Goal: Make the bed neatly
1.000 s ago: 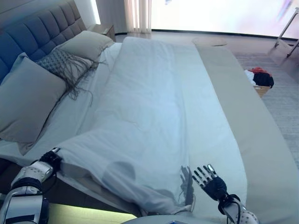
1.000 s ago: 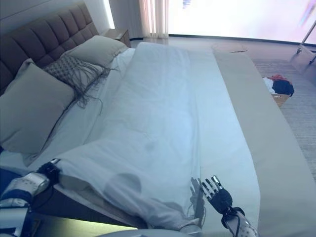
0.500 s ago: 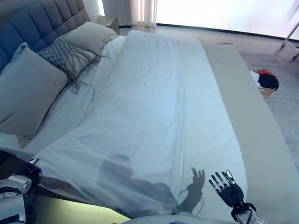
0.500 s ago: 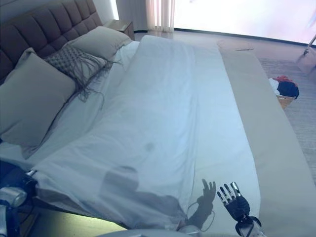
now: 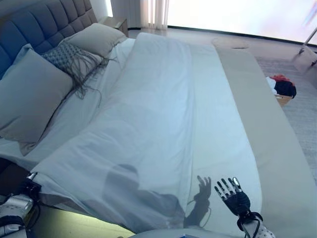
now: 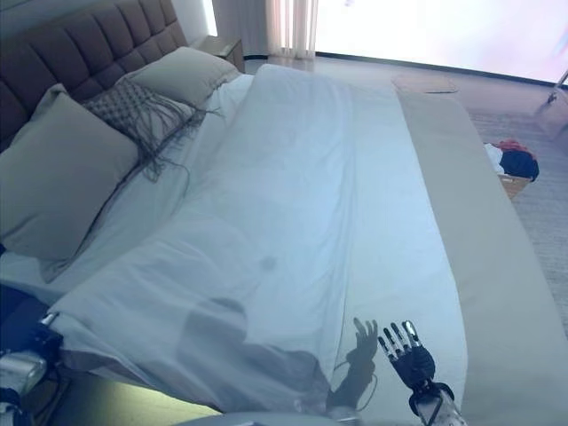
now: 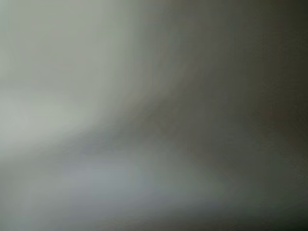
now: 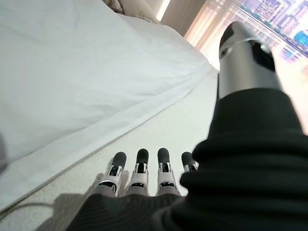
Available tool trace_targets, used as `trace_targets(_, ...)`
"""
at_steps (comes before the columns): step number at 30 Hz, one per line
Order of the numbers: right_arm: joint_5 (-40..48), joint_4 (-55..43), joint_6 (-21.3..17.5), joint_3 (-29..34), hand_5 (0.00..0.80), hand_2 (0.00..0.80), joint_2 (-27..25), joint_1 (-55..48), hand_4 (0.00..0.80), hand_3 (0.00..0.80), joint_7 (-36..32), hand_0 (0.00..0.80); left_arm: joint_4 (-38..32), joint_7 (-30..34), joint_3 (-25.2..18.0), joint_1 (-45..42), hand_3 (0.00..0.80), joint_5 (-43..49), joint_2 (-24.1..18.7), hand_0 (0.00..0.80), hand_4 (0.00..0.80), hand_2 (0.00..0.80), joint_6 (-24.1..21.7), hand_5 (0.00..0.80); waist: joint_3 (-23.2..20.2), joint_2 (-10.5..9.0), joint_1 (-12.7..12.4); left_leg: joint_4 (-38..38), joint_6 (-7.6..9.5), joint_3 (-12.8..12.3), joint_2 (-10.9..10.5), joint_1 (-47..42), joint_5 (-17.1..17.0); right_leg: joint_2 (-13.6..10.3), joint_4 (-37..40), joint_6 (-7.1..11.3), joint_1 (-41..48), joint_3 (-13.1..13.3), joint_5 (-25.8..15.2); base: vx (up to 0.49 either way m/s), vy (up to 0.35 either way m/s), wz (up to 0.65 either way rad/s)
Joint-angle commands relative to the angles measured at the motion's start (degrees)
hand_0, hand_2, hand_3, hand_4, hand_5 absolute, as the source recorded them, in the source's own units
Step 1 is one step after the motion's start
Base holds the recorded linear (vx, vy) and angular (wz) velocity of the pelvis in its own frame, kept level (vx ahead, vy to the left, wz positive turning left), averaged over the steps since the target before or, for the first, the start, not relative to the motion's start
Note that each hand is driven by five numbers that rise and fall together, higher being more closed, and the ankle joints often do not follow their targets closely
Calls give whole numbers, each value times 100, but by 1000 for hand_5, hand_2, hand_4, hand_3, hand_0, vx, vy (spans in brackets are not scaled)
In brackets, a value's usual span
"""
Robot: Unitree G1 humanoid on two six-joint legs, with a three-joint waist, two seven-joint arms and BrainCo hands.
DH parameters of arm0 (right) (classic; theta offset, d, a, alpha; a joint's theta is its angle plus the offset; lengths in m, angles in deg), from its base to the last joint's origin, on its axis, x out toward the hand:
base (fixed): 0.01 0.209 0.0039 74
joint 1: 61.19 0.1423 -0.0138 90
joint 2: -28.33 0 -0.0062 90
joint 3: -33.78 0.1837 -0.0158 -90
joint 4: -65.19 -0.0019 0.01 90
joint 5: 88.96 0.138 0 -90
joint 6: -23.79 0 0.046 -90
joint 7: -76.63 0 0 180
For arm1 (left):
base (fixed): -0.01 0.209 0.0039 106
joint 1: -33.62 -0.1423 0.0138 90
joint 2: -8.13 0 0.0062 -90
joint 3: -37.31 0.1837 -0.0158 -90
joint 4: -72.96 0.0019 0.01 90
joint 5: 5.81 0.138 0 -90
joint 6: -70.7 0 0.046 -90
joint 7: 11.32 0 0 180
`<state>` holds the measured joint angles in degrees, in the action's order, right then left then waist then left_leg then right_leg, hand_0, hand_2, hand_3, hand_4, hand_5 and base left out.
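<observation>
The white duvet [image 5: 148, 134] now drapes further over the bed's near edge, pulled by the left hand [image 5: 27, 184] (fingers hidden under cloth, grip unclear). The right hand [image 5: 234, 196] hovers with straight, spread fingers just beside the duvet's edge, so smoothing likely comes next.

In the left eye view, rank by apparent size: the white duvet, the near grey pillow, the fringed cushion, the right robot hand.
1. White duvet.
2. Near grey pillow.
3. Fringed cushion, though it lies farther from the camera.
4. Right robot hand, fingers straight.
</observation>
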<state>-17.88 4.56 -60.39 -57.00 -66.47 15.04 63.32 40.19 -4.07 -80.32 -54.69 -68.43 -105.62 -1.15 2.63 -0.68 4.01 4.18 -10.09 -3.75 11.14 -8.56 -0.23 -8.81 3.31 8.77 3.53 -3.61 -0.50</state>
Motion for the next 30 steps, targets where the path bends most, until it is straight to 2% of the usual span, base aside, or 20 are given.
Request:
trace_targets(1,-180,-527,-351,95,0,0,-31,-54,0,0,-21,0,-320,505,-496,-279,800,-313,-910,800,800,800,-1261,800,-196,156,-340,-845,335,383,-37,580,-84,-566,-447,188,-64,77,-97,-52,73,-67)
trace_targets(5,-264,-650,-432,64,0,0,117,27,0,0,6,0,-257,507,-410,-185,800,-326,-812,800,800,800,-1364,800,-169,165,-342,-701,429,305,-257,549,95,-854,-256,320,-124,94,-473,-78,49,-12)
trace_targets(6,-206,-642,-407,36,0,0,180,47,0,0,7,0,-299,485,-475,-232,800,-301,-775,800,800,800,-1343,800,-147,175,-363,-640,484,238,-290,522,78,-831,-581,343,-221,-42,-448,-117,41,-13)
trace_targets(8,-54,-687,-315,3,0,0,249,-4,0,0,-69,0,-327,519,-549,-312,800,-239,-727,800,800,800,-1345,800,-124,179,-351,-563,588,213,-334,512,27,-614,-1279,337,-443,-140,-275,-132,28,-22)
trace_targets(10,-65,-746,-232,-14,0,0,291,-149,0,0,-230,0,-417,455,-519,-327,800,-288,-643,800,800,800,-1410,800,-100,155,-309,-484,682,220,-416,543,-46,-264,-1819,225,-688,-207,-107,-129,-37,-34)
trace_targets(11,-78,-767,-267,-81,0,0,267,-168,0,0,-215,0,-431,430,-454,-311,800,-412,-587,800,800,800,-1466,800,-72,132,-341,-494,667,216,-445,611,-82,-121,-1724,104,-722,-351,11,-140,-70,-43)
trace_targets(13,-87,-762,-336,-174,0,0,185,-132,0,0,-62,0,-401,411,-299,-192,800,-694,-532,800,800,800,-1498,800,-11,164,-345,-532,586,317,-464,824,-180,17,-1424,-99,-670,-351,174,-164,-41,-26)
trace_targets(15,-157,-746,-517,-228,0,0,52,4,0,0,6,0,-568,167,-40,95,800,-841,-327,800,800,800,-1660,800,149,241,-342,-566,383,315,-353,1190,-629,148,-1194,-223,-621,-388,337,-270,35,11)
trace_targets(16,-56,-772,-640,-227,0,0,-57,60,0,0,86,0,-610,56,98,328,800,-1008,-248,800,800,800,-1651,800,229,253,-290,-713,276,194,-237,1410,-806,152,-1068,-280,-613,-456,332,-332,63,32)
trace_targets(18,4,-682,-661,-60,0,0,-248,233,0,0,126,0,-451,11,309,582,800,-1168,-54,800,800,800,-1844,800,318,249,-133,-1046,123,190,102,1591,-1033,71,-1000,-366,-670,-492,297,-252,146,56)
trace_targets(22,26,-757,-178,369,0,0,-455,156,0,0,8,0,-282,203,217,481,800,-1188,56,800,800,800,-1916,800,269,350,201,-997,-96,328,893,1121,-1512,-236,-1673,-413,-946,-301,535,-23,376,15)
trace_targets(23,-10,-760,-92,431,0,0,-442,144,0,0,-28,0,-226,263,197,451,800,-1150,79,800,800,800,-1895,800,256,392,246,-884,-136,382,1003,992,-1618,-322,-1877,-394,-1008,-223,631,40,536,7)
trace_targets(25,-95,-789,20,471,0,0,-408,195,0,0,-49,0,-77,402,221,445,800,-1101,165,800,800,800,-1907,800,227,561,324,-697,-213,611,1137,823,-1748,-604,-2317,-278,-1146,77,839,56,562,-2)
trace_targets(26,-90,-784,49,473,0,0,-405,216,0,0,-72,0,-37,458,223,440,800,-1123,178,800,800,800,-1900,800,226,591,336,-654,-226,608,1133,773,-1722,-676,-2403,-245,-1169,131,892,84,574,-5)
trace_targets(27,-124,-758,70,438,0,0,-348,243,0,0,-133,0,62,576,212,419,800,-1160,174,800,800,800,-1854,800,220,707,378,-617,-261,524,1132,699,-1600,-871,-2519,-139,-1182,207,935,75,430,5)
trace_targets(29,-169,-739,43,395,0,0,-259,244,0,0,-180,0,144,694,250,443,800,-1147,172,800,800,800,-1832,800,215,794,408,-653,-287,394,1095,668,-1458,-1069,-2544,-40,-1141,259,925,79,429,17)
trace_targets(30,-172,-719,14,341,0,0,-169,261,0,0,-197,0,102,709,314,460,800,-1112,199,800,800,800,-1821,800,215,837,416,-702,-304,278,1065,654,-1290,-1241,-2498,50,-1073,254,856,78,446,36)
